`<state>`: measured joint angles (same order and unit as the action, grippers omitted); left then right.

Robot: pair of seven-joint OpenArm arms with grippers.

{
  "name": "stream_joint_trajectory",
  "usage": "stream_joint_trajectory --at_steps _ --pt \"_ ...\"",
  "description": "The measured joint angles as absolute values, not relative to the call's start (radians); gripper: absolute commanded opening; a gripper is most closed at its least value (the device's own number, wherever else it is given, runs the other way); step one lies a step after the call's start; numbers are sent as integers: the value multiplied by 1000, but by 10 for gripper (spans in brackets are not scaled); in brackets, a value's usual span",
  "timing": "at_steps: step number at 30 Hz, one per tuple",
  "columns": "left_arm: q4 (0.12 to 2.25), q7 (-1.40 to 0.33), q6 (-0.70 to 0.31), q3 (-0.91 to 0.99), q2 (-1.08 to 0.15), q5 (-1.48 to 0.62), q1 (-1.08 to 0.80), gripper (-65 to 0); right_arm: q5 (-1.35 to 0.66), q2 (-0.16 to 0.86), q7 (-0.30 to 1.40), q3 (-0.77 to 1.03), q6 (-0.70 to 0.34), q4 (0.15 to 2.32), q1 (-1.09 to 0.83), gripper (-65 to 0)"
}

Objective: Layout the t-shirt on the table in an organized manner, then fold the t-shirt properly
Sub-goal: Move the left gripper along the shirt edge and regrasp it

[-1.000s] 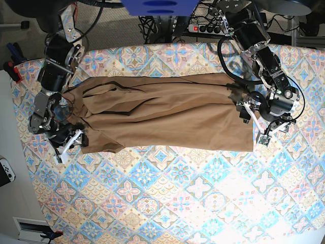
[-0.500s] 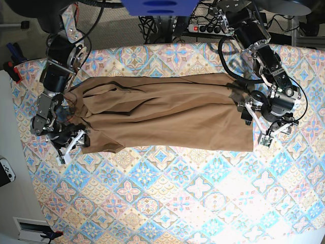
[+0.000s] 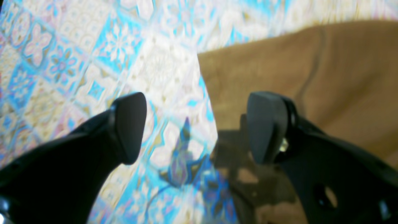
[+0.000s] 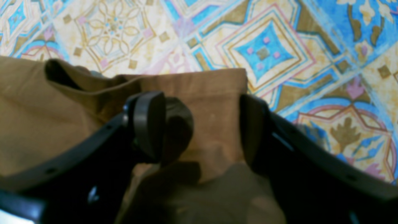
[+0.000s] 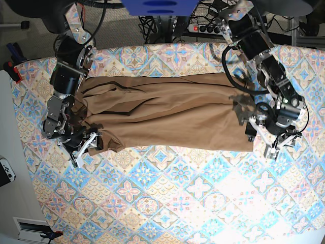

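Note:
The tan t-shirt [image 5: 167,112] lies stretched sideways across the patterned table [image 5: 152,203], with creases and folds at its left end. My left gripper [image 5: 262,140] hovers open at the shirt's lower right corner. In the left wrist view the left gripper [image 3: 197,127] straddles the t-shirt [image 3: 295,68] edge, one finger over cloth, the other over the table [image 3: 62,62]. My right gripper [image 5: 85,148] sits at the lower left corner. In the right wrist view the right gripper [image 4: 200,127] stands open with a flat flap of t-shirt [image 4: 205,93] between its fingers, on the table [image 4: 264,53].
A power strip [image 5: 205,28] and cables lie past the table's far edge. A white controller [image 5: 5,171] and a red-handled tool [image 5: 14,71] rest off the table's left side. A blue part [image 5: 157,6] overhangs the top middle.
Both grippers have slid toward the near edge of the shirt: the left one down to the lower right corner, the right one down and rightward to the lower left corner. The shirt has barely shifted.

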<state>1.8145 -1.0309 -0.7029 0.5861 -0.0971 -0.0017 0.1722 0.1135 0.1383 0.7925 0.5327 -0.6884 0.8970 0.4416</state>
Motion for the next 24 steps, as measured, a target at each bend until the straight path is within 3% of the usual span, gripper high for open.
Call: stream_joint_trajectory --at_steps 11,24 --pt "1312 -824 -696 578 -206 4 344 -156 110 136 826 533 -689 908 440 -291" --pt "987 -639 -696 584 -208 129 435 -160 106 136 836 533 -689 908 441 -291"
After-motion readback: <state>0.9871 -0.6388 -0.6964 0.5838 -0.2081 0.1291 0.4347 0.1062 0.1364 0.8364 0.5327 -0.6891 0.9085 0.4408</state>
